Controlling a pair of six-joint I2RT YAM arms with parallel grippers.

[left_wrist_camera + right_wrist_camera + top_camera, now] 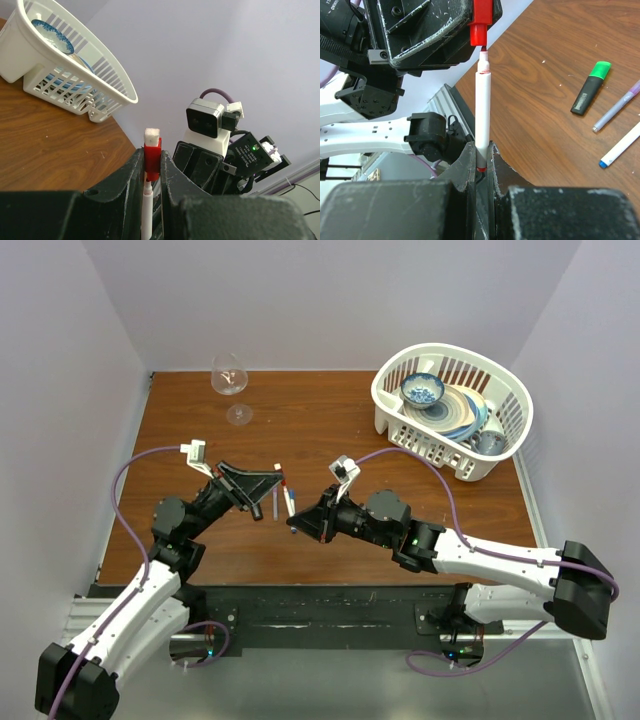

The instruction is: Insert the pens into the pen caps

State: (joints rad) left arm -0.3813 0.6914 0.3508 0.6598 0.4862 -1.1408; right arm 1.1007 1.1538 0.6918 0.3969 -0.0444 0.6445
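Observation:
My left gripper [152, 156] is shut on a small red pen cap [152, 160], whose open end points down at my right gripper. My right gripper [479, 150] is shut on the lower end of a thin white pen [482, 115], held upright. The pen's red tip sits just at the mouth of the red cap [481, 22]. Seen from above, both grippers meet over the table's front middle, left gripper [270, 480] and right gripper [303, 522]. On the wood lie a black marker with a green end [590, 87], a purple-grey pen [620, 105] and a white pen with a blue tip [620, 147].
A white dish basket [505, 380] holding bowls and plates stands at the back right. A wine glass [230, 380] is at the back, left of centre. The purple walls close in on three sides.

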